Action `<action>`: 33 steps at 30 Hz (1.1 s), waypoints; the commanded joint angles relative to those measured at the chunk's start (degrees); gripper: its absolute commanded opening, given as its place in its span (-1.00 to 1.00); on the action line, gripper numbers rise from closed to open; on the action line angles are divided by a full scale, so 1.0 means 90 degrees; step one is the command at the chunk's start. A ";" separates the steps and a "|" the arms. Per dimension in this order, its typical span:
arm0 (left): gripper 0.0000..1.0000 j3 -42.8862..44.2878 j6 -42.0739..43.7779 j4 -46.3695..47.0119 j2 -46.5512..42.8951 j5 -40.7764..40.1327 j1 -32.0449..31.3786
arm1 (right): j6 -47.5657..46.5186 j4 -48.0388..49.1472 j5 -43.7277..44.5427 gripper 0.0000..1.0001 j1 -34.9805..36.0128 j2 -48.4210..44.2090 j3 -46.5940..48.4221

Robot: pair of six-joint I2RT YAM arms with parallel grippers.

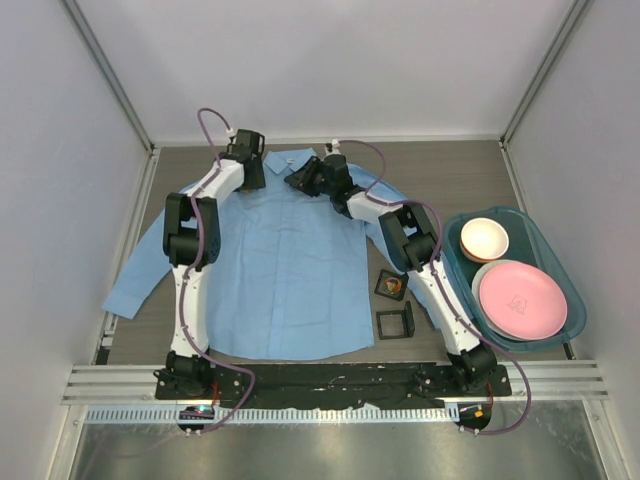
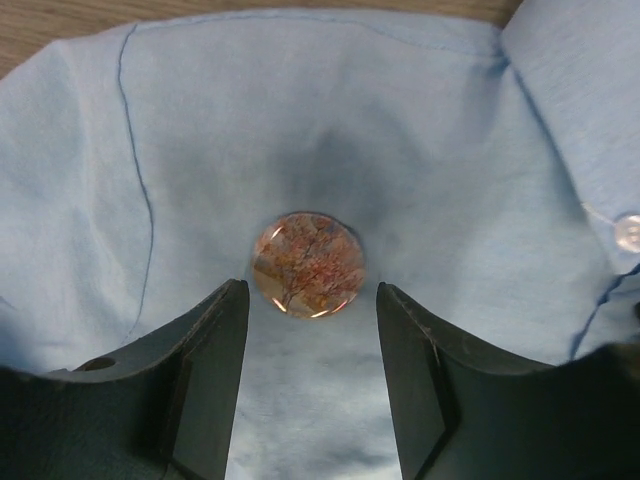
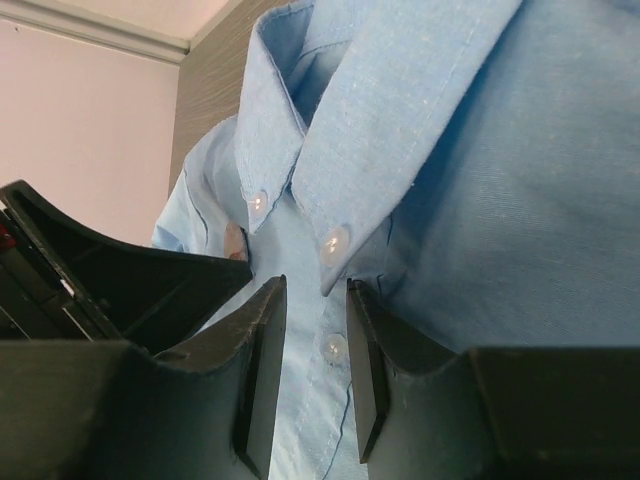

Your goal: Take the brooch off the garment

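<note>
Left jaws released: left gripper (image 2: 311, 322) is spread wide, one finger on either side of the brooch (image 2: 307, 264), tips level with its lower edge. Can't tell if they touch it. The brooch is a round glassy dome with a reddish tree picture. It sits flat on the shirt (image 2: 190, 150) up near the collar, with a placket button (image 2: 629, 232) off to one side.

Right jaws are nearly closed but holding nothing I can see. Right gripper (image 3: 310, 300) has a narrow gap, with the collar (image 3: 390, 120) tip just above it; contact is unclear from this angle.

Top view: the shirt lies spread front-up and both my arms reach to its collar end. A teal tray (image 1: 455, 262) with a pink plate (image 1: 522, 300) and a cream bowl (image 1: 485, 238) sits off to the right, apart from the shirt.
</note>
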 commanded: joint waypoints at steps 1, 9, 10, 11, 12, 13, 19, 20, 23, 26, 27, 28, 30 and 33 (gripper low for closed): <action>0.15 0.0273 0.0014 -0.0396 -0.0020 -0.0216 -0.0017 | 0.0172 0.0381 -0.0193 -0.27 -0.0013 -0.0460 -0.0054; 0.17 0.0860 0.0034 -0.0905 0.0380 -0.0099 -0.0017 | 0.0124 0.0450 -0.0242 -0.27 0.0007 -0.0440 -0.0053; 0.18 0.0947 0.0044 -0.0924 0.0419 -0.0080 -0.0027 | 0.0114 0.0460 -0.0242 -0.27 0.0016 -0.0440 -0.0044; 0.18 0.0996 0.0053 -0.0943 0.0458 -0.0079 -0.0027 | 0.0095 0.0460 -0.0242 -0.27 0.0036 -0.0440 -0.0044; 0.19 0.1074 0.0053 -0.1021 0.0497 -0.0089 -0.0027 | 0.0075 0.0460 -0.0252 -0.27 0.0046 -0.0430 -0.0034; 0.18 0.1239 0.0073 -0.1080 0.0546 -0.0089 -0.0027 | 0.0065 0.0460 -0.0261 -0.27 0.0046 -0.0440 -0.0034; 0.18 0.1670 0.0092 -0.1295 0.0840 -0.0089 -0.0027 | 0.0026 0.0489 -0.0262 -0.27 0.0065 -0.0411 -0.0005; 0.16 0.1680 0.0102 -0.1295 0.0849 -0.0079 -0.0027 | 0.0026 0.0489 -0.0271 -0.27 0.0065 -0.0411 -0.0005; 0.09 0.1729 0.0083 -0.1373 0.0879 -0.0040 -0.0017 | 0.0017 0.0470 -0.0291 -0.27 0.0065 -0.0391 0.0015; -0.01 0.1710 0.0093 -0.1402 0.0850 0.0077 0.0022 | -0.0032 0.0440 -0.0281 -0.27 0.0075 -0.0382 0.0054; -0.07 0.1632 0.0102 -0.1383 0.0820 0.0106 0.0031 | -0.0032 0.0421 -0.0291 -0.27 0.0075 -0.0382 0.0064; -0.18 0.1564 0.0102 -0.1344 0.0791 0.0135 0.0031 | -0.0052 0.0411 -0.0291 -0.27 0.0075 -0.0372 0.0073; -0.29 0.1330 0.0122 -0.1169 0.0645 0.0213 0.0051 | -0.0071 0.0401 -0.0300 -0.27 0.0075 -0.0343 0.0103; -0.44 0.1067 0.0141 -0.1012 0.0431 0.0302 0.0061 | -0.0101 0.0352 -0.0330 -0.27 0.0085 -0.0323 0.0171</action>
